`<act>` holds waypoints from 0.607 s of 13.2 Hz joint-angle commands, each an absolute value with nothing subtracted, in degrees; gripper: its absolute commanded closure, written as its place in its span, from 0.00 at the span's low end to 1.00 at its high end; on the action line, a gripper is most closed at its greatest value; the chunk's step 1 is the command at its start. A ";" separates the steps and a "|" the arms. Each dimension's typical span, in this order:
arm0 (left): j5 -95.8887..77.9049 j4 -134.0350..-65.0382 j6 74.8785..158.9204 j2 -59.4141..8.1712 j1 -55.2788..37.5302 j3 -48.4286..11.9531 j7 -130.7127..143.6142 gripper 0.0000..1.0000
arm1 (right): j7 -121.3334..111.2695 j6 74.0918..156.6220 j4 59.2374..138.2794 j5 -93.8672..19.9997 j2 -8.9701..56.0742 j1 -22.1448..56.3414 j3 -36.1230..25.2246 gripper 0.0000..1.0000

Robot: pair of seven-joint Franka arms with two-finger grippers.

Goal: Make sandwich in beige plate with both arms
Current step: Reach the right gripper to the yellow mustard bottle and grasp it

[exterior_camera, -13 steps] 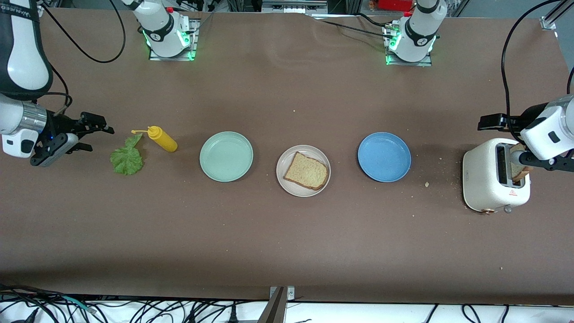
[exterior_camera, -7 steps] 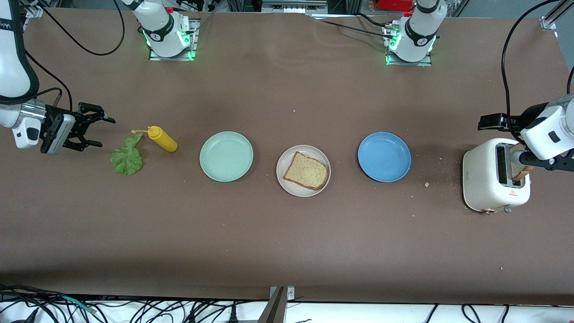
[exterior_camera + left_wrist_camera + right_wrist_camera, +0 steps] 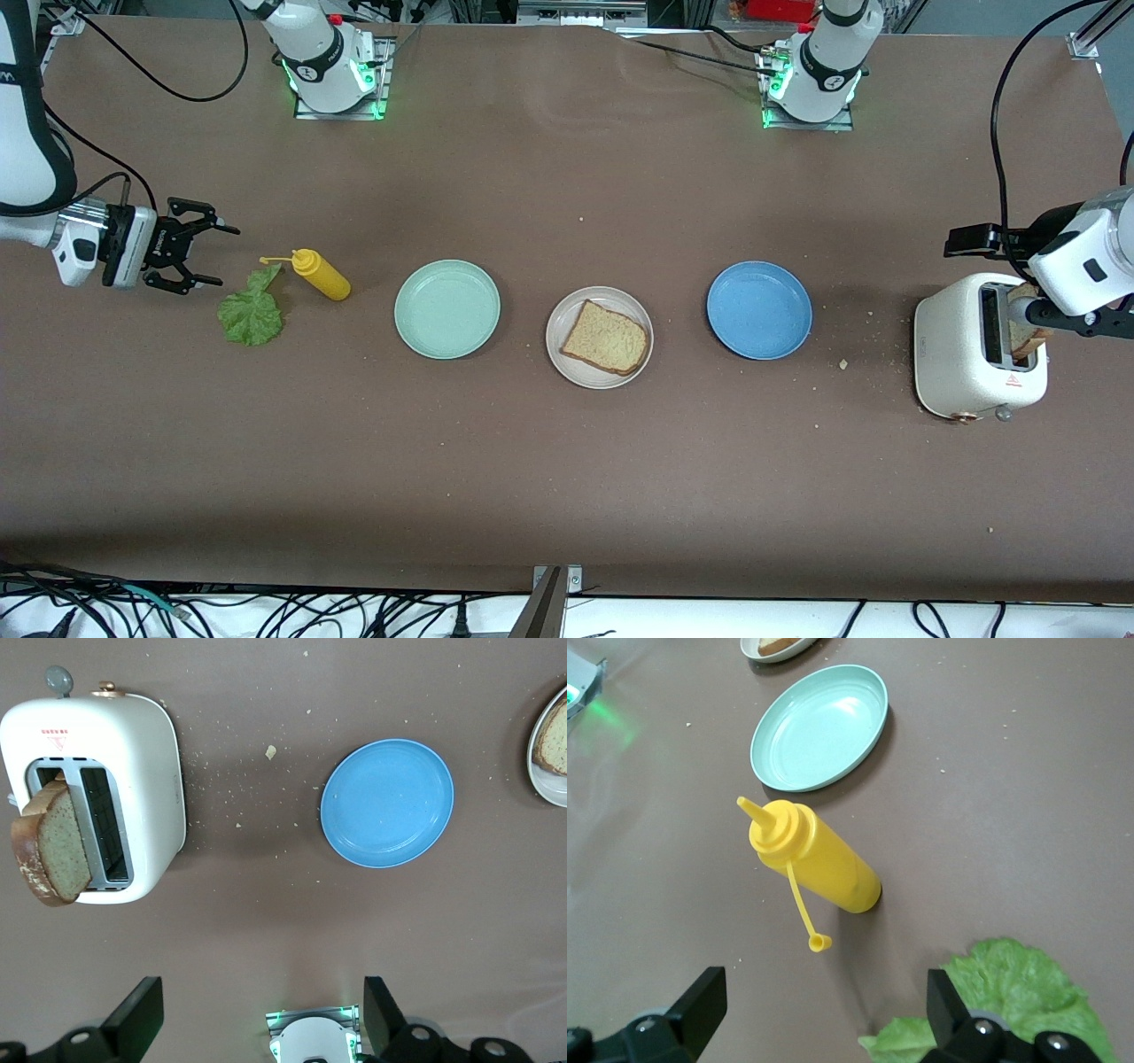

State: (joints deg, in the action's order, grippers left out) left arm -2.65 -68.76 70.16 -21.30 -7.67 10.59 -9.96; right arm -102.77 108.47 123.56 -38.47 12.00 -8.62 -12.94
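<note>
Toaster, second slice standing in its slot; left gripper spread wide above it, waiting. Beige plate, mid-table, holds one bread slice. Lettuce leaf beside right gripper, fingers spread: lettuce pickup in hand, descent onto the leaf due next.

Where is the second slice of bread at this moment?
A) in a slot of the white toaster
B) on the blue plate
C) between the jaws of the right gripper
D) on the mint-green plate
A: the bread slice stands up out of a slot of the white toaster, while the other slice lies on the beige plate.
</note>
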 commanded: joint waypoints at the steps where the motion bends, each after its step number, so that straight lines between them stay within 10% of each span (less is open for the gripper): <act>1: -0.44 -68.73 69.52 -20.74 -7.82 10.46 -10.20 0.01 | -107.75 107.50 124.37 -41.04 12.83 -9.49 -13.80 0.00; 8: -0.44 -68.73 69.70 -20.74 -7.73 10.46 -10.28 0.01 | -120.75 101.34 124.02 -49.47 18.88 -13.53 -14.06 0.00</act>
